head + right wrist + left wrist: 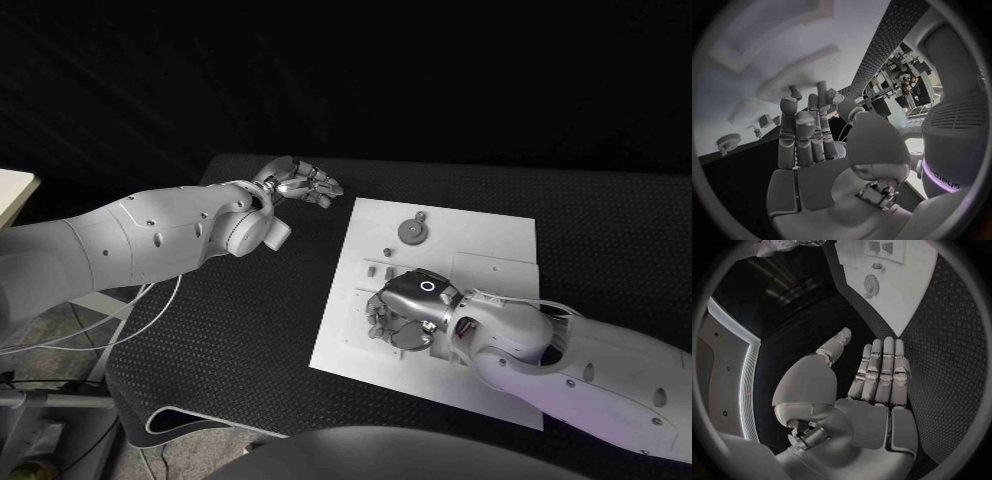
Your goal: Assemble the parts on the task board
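Right hand (405, 312) hovering over task board (498, 245).

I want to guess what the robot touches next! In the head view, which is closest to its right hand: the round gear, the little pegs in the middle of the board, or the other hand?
From the right hand:
1. Little pegs, just beyond it on the task board.
2. Round gear, farther up the board.
3. Left hand, off the board, over the black table.
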`<state>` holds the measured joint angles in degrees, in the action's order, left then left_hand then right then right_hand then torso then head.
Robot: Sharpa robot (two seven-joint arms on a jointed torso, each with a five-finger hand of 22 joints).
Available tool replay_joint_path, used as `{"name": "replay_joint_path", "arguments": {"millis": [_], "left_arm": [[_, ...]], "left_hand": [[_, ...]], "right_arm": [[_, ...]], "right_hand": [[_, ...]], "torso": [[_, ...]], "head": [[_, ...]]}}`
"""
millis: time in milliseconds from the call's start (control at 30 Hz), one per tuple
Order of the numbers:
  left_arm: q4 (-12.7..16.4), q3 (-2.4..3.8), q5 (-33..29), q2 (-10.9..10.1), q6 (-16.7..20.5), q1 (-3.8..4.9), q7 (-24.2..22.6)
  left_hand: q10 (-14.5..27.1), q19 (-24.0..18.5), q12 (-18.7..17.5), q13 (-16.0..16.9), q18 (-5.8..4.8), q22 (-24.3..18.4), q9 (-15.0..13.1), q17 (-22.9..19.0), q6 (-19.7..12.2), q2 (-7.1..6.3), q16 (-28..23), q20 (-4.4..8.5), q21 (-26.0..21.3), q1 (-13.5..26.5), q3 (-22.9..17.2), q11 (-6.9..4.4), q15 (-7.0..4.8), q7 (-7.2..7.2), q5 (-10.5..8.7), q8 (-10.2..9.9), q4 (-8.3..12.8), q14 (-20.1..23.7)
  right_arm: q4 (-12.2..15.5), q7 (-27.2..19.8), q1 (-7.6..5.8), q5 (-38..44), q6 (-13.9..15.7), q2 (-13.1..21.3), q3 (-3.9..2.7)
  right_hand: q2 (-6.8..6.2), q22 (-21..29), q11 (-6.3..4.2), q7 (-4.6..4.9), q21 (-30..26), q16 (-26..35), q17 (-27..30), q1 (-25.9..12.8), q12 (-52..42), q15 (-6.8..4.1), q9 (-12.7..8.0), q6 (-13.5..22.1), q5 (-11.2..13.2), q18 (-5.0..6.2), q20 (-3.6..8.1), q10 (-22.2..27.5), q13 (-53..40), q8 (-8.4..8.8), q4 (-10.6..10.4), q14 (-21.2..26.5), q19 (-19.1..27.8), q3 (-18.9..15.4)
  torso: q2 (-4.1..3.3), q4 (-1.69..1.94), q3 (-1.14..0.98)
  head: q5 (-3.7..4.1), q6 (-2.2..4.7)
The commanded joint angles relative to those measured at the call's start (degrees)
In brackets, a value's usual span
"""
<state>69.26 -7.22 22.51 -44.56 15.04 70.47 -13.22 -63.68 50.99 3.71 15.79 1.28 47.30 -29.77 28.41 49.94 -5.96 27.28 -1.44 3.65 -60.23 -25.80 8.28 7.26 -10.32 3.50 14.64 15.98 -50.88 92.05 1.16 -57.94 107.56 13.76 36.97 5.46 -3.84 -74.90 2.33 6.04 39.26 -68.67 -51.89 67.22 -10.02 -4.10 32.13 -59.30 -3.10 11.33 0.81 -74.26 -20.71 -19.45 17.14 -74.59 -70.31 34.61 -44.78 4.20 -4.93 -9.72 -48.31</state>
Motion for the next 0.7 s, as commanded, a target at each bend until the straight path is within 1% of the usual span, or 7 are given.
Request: {"name": "replay_joint_path", "arguments": {"millis": [33,167,300,500,667,700], "left_arm": [[0.09,0.03,-0.26,0.06,-0.24,0.15,-0.55],[0.11,0.03,-0.26,0.06,-0.21,0.15,-0.55],[0.13,0.03,-0.26,0.04,-0.19,0.15,-0.53],[0.17,0.03,-0.26,0.04,-0.16,0.16,-0.48],[0.21,0.03,-0.26,0.01,-0.1,0.19,-0.45],[0.21,0.03,-0.26,0.01,-0.09,0.2,-0.45]], "left_hand": [[0.13,0.2,0.26,-0.1,0.56,-0.08,0.09,0.11,-0.37,0.48,-0.38,-0.16,0.3,-0.05,0.07,-0.12,-0.01,-0.05,-0.25,0.34,-0.06,-0.49],[0.13,0.2,0.25,-0.11,0.56,-0.1,0.1,0.13,-0.37,0.48,-0.4,-0.16,0.3,-0.05,0.07,-0.12,-0.01,-0.05,-0.25,0.35,-0.05,-0.49],[0.14,0.2,0.25,-0.11,0.56,-0.11,0.1,0.15,-0.37,0.47,-0.42,-0.16,0.3,-0.06,0.07,-0.12,-0.01,-0.05,-0.25,0.35,-0.05,-0.49],[0.13,0.21,0.26,-0.12,0.56,-0.13,0.12,0.2,-0.38,0.46,-0.46,-0.16,0.31,-0.07,0.07,-0.12,-0.01,-0.06,-0.25,0.36,-0.04,-0.5],[0.13,0.21,0.26,-0.13,0.56,-0.14,0.12,0.22,-0.38,0.45,-0.48,-0.15,0.31,-0.08,0.07,-0.12,-0.01,-0.05,-0.25,0.37,-0.04,-0.51],[0.13,0.21,0.26,-0.13,0.56,-0.14,0.12,0.23,-0.38,0.45,-0.48,-0.15,0.31,-0.08,0.07,-0.12,-0.01,-0.05,-0.25,0.37,-0.04,-0.51]], "right_arm": [[-0.11,1.06,0.02,1.14,-0.83,-0.09,-0.04],[-0.16,0.84,0.02,0.99,-1.27,-0.39,-0.04],[-0.29,0.67,0.01,0.77,-1.86,-0.74,-0.04],[-0.6,0.55,-0.01,0.64,-3.25,-1.85,-0.02],[-0.84,0.5,-0.01,0.64,-3.79,-2.94,0.05],[-0.85,0.52,-0.01,0.64,-3.89,-3.19,0.08]], "right_hand": [[1.81,-1.32,-0.78,-0.02,0.23,-0.26,-0.08,2.59,-0.36,-0.72,0.04,-0.35,-0.27,3.67,0.35,-1.14,-0.04,-0.19,-0.23,0.48,0.12,-0.18],[1.8,-1.32,-0.78,-0.02,0.24,-0.27,-0.09,2.59,-0.36,-0.72,0.05,-0.36,-0.27,3.67,0.35,-1.14,-0.06,-0.19,-0.24,0.48,0.12,-0.19],[1.8,-1.32,-0.78,-0.02,0.25,-0.28,-0.1,2.59,-0.35,-0.72,0.06,-0.36,-0.27,3.67,0.35,-1.14,-0.08,-0.19,-0.24,0.48,0.13,-0.2],[1.82,-1.31,-0.78,-0.02,0.26,-0.29,-0.11,2.58,-0.35,-0.72,0.07,-0.36,-0.27,3.67,0.35,-1.13,-0.11,-0.18,-0.24,0.49,0.15,-0.22],[1.85,-1.31,-0.77,-0.02,0.27,-0.3,-0.12,2.57,-0.34,-0.72,0.09,-0.35,-0.27,3.67,0.34,-1.13,-0.12,-0.18,-0.24,0.49,0.17,-0.23],[1.85,-1.31,-0.77,-0.02,0.27,-0.3,-0.12,2.57,-0.34,-0.72,0.09,-0.35,-0.28,3.67,0.34,-1.13,-0.13,-0.18,-0.24,0.49,0.18,-0.23]], "torso": [[-0.01,0.08,-0.03],[-0.01,0.05,0.01],[-0.04,0.09,0.03],[-0.03,0.05,0.07],[-0.03,0.07,0.05],[-0.02,0.06,0.04]], "head": [[0.06,0.02],[0.11,0.1],[0.17,0.04],[0.34,-0.04],[0.42,-0.06],[0.62,-0.04]]}}
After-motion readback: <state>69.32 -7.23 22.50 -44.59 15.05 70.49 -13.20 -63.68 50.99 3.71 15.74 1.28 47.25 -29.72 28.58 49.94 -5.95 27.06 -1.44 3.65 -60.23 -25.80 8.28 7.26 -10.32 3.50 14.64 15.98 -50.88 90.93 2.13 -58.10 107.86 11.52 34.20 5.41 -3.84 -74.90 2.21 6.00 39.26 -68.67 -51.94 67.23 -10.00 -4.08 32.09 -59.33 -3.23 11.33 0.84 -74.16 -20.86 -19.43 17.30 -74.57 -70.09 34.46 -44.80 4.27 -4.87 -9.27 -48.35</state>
